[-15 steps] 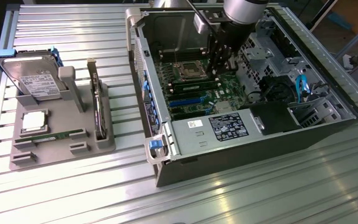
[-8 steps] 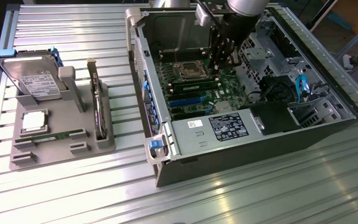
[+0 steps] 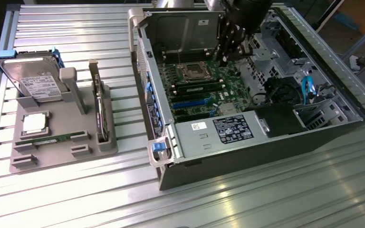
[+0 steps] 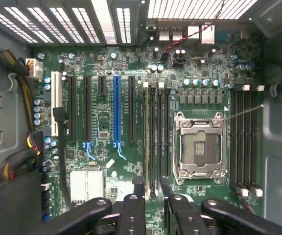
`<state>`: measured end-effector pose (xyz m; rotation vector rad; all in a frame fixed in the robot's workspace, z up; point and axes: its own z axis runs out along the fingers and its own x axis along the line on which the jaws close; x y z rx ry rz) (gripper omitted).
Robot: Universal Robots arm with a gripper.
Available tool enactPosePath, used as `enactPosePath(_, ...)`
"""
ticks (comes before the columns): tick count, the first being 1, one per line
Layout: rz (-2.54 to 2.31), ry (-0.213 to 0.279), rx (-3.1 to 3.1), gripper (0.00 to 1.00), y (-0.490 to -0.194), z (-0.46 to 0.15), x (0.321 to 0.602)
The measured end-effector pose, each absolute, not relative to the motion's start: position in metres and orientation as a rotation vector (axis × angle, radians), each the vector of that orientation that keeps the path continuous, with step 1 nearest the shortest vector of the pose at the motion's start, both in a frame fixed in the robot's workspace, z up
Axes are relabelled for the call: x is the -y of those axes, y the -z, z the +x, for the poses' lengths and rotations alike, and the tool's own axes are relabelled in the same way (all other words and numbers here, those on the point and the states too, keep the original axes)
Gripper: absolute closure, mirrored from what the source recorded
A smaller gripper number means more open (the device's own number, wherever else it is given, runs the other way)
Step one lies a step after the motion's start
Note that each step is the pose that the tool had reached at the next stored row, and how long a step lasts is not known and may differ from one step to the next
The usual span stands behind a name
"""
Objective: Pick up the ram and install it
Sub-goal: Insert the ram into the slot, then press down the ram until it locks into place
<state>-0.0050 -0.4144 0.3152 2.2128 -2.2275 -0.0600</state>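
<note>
- Ram (image 4: 147, 137) stands on its thin edge on the motherboard (image 4: 106, 63), in line with the outermost of the memory slots (image 4: 160, 137), just beside the empty processor socket (image 4: 199, 147). I can't tell whether it's fully seated or only resting in the slot.
- The claw (image 4: 152, 183) is right over one end of the stick. Its fingers (image 4: 137, 196) sit apart, with a gap showing between the stick and the far finger, so I'd say it's still above the stick, not squeezing it.
- In the exterior view the claw (image 3: 225, 50) is down inside the open case (image 3: 246, 156), which lies on its side on the counter (image 3: 265, 204).
- A second stick (image 3: 49, 138) stands on its edge in the grey tray (image 3: 62, 156), well apart from the case.
- My take on doing this bit well: keep the stick dead upright and parallel to the slot, and push straight down and evenly along its length.
- One-ended pressure would probably tip it, so pressing nearer the middle looks safer.
- Steer clear of that open socket; it's really close.
</note>
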Motion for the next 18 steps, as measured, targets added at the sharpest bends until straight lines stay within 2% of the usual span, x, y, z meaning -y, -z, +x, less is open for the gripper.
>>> enactPosePath(9,2.213,0.060,2.228,0.74,-0.336,-0.005,0.414)
enactPosePath(18,2.213,0.060,2.227,0.74,-0.336,-0.005,0.414)
